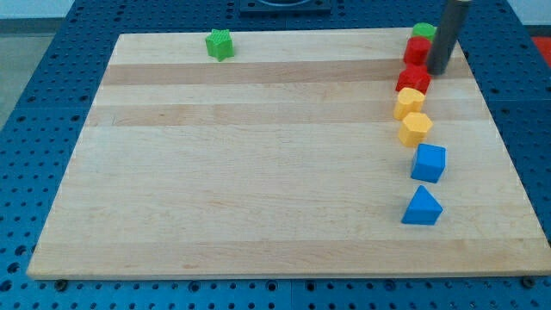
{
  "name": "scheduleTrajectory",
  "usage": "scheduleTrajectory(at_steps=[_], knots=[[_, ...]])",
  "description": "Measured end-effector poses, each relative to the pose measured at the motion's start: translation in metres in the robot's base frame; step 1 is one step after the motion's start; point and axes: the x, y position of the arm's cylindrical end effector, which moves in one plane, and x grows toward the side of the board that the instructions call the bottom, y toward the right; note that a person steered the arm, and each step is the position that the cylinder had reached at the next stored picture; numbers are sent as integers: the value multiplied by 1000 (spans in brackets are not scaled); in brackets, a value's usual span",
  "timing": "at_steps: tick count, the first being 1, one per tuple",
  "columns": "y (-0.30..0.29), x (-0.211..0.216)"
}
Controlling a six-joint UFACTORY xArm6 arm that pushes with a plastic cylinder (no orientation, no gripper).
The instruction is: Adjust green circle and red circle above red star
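The green circle sits at the board's top right corner. The red circle lies just below it, touching it. The red star lies below the red circle, close to it. My rod comes down from the view's top right, and my tip rests on the board just right of the red circle and up and right of the red star, very close to both.
A green star sits near the top edge, left of centre. Below the red star run a yellow block, a yellow hexagon, a blue cube and a blue triangle. The board's right edge is close by.
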Motion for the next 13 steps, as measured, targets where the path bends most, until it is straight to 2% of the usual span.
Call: scheduleTrajectory(at_steps=[1,2,3,4,5,7,8,9,11,12,13], knots=[[24,-14],[15,-47],[31,-64],[29,-89],[11,-94],[-24,-94],[-9,-93],[64,-87],[-18,-64],[-40,-46],[-40,-46]])
